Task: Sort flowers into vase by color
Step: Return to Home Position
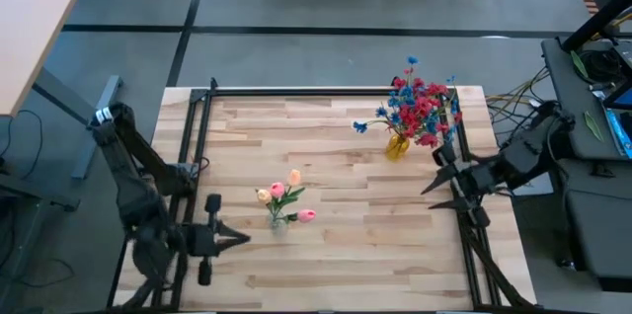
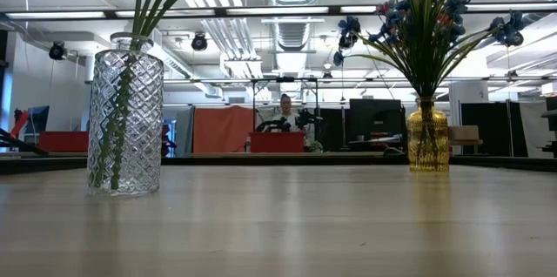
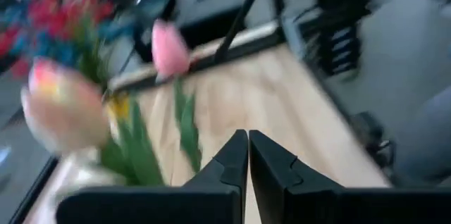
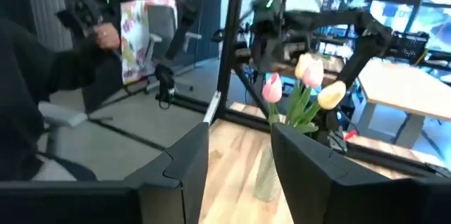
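The left gripper (image 1: pixel 242 238) sits by the left edge of the table (image 1: pixel 355 255), its fingers pressed together with nothing between them. The right gripper (image 1: pixel 433 176) hangs by the right edge, fingers partly open and empty. The tulips (image 1: pixel 281 196) stand in the clear vase (image 2: pixel 124 120), the red and blue flowers (image 1: pixel 420 107) in the yellow vase (image 2: pixel 428 138)

Pink and peach tulips (image 1: pixel 281 194) upright in clear vase, red-blue flowers (image 1: pixel 420 102) in yellow vase
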{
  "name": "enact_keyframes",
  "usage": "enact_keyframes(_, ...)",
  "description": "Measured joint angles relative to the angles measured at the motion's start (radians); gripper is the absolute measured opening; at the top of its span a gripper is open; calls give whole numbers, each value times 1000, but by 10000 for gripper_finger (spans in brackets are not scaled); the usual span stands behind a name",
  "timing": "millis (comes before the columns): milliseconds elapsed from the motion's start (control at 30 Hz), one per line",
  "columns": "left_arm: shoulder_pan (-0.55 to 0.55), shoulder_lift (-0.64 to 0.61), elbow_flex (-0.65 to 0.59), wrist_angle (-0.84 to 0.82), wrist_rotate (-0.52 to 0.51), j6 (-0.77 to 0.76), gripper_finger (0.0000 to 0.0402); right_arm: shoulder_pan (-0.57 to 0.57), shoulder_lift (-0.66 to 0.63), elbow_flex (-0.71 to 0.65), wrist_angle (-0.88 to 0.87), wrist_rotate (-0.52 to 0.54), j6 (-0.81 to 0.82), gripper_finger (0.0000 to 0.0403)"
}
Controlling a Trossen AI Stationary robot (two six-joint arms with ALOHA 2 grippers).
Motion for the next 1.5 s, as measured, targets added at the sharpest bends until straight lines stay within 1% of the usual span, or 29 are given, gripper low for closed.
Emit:
enact_keyframes(33, 6, -31, -26, 66, 29, 75, 0, -13, 10, 0, 0, -10, -1, 145)
enact_keyframes(100, 7, -88, -73, 133, 48, 155, 0, -39, 21, 0, -2, -43, 5, 139)
enact_keyframes(167, 6, -140, -117, 138, 58, 172, 0, -62, 25, 0, -2, -94, 9, 134)
enact_keyframes(233, 10, -197, -166, 141, 89, 172, 0, -85, 29, 0, -1, -137, 3, 130)
enact_keyframes(300, 34, -260, -223, 182, 107, 187, 0, -114, 30, -1, -3, -143, -12, 127)
enact_keyframes(367, 69, -328, -282, 211, 130, 195, 0, -147, 28, -1, 5, -159, -30, 125)
enact_keyframes(533, 164, -513, -408, 285, 223, 253, 0, -231, 31, -6, 34, -249, -52, 118)
enact_keyframes(667, 269, -646, -483, 302, 315, 302, 0, -324, 52, -12, 55, -323, -54, 111)
enact_keyframes(833, 394, -788, -558, 301, 413, 313, 0, -430, 82, -13, 54, -442, -42, 102)
enact_keyframes(933, 448, -845, -600, 304, 417, 294, 0, -468, 89, -17, 66, -496, -55, 97)
enact_keyframes(1100, 523, -907, -656, 330, 417, 277, 0, -496, 85, -70, 171, -528, -89, 89)
enact_keyframes(1233, 575, -937, -690, 330, 416, 282, 0, -496, 48, -104, 172, -529, -103, 81)
enact_keyframes(1333, 612, -959, -730, 329, 416, 281, 0, -496, -17, -142, 132, -529, -111, 73)
enact_keyframes(1500, 635, -997, -783, 330, 415, 298, 0, -496, -225, -181, 69, -528, -85, 61)
